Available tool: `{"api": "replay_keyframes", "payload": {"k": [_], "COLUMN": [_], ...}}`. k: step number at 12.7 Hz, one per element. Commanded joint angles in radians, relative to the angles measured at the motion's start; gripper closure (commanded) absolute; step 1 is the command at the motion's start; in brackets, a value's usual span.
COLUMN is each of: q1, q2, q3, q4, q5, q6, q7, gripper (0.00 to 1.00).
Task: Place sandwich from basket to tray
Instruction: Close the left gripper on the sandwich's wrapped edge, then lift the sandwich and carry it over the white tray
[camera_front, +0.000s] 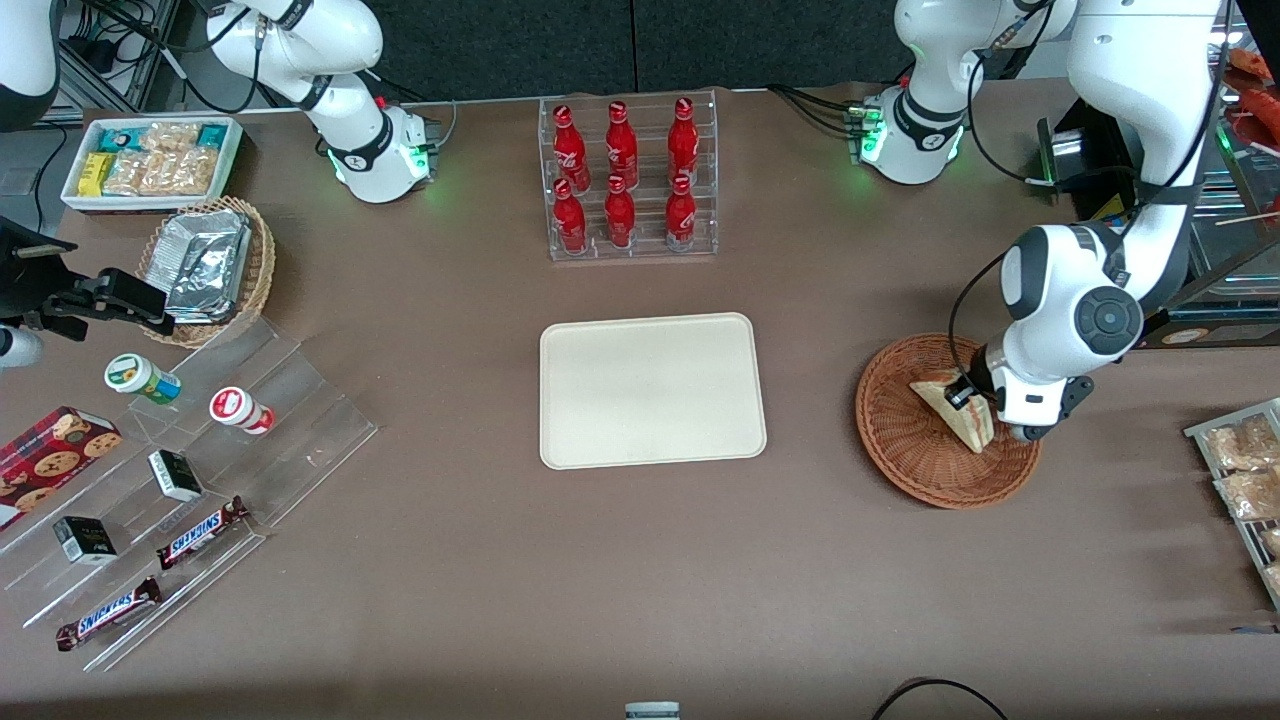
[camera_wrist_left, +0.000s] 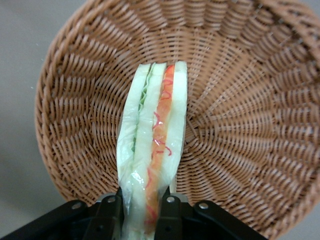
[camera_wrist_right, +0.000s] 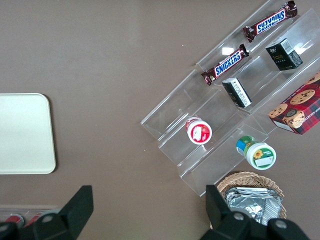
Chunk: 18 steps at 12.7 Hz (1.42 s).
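The sandwich (camera_front: 955, 408) is a clear-wrapped wedge of white bread with red and green filling, over the round reddish-brown wicker basket (camera_front: 900, 440) toward the working arm's end of the table. My left gripper (camera_front: 975, 405) is shut on the sandwich. In the left wrist view the two black fingers (camera_wrist_left: 107, 215) press on both flat sides of the sandwich (camera_wrist_left: 155, 130), with the basket (camera_wrist_left: 250, 125) below it. I cannot tell whether the sandwich still touches the basket. The cream tray (camera_front: 652, 390) lies bare at the table's middle, beside the basket; it also shows in the right wrist view (camera_wrist_right: 22, 132).
A clear rack of red bottles (camera_front: 628, 178) stands farther from the front camera than the tray. A tan basket of foil packets (camera_front: 208, 265), a white tub of snacks (camera_front: 150, 160) and a clear stepped stand with snacks (camera_front: 180, 490) lie toward the parked arm's end. Snack bags (camera_front: 1240, 460) sit beside the basket.
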<state>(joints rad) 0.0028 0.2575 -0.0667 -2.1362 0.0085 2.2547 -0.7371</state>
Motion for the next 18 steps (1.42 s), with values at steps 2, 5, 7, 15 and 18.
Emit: {"api": "replay_keyframes", "payload": {"k": [2,5,7,15,18], "q1": [-0.018,-0.102,-0.186,-0.481,-0.575], "q2": [-0.004,0.0,0.005,0.218,0.324], "q3": [-0.007,-0.021,-0.021,-0.022,-0.021], "q4": [0.139,0.235,0.257,0.465,0.577], "q5": [0.013,0.007,0.008,-0.005,-0.013], "q6": [-0.142,-0.213,-0.215,-0.208,-0.216], "q7": [0.012,0.007,0.019,0.042,-0.044], "gripper": [1.0,1.0,1.0,1.0,1.0]}}
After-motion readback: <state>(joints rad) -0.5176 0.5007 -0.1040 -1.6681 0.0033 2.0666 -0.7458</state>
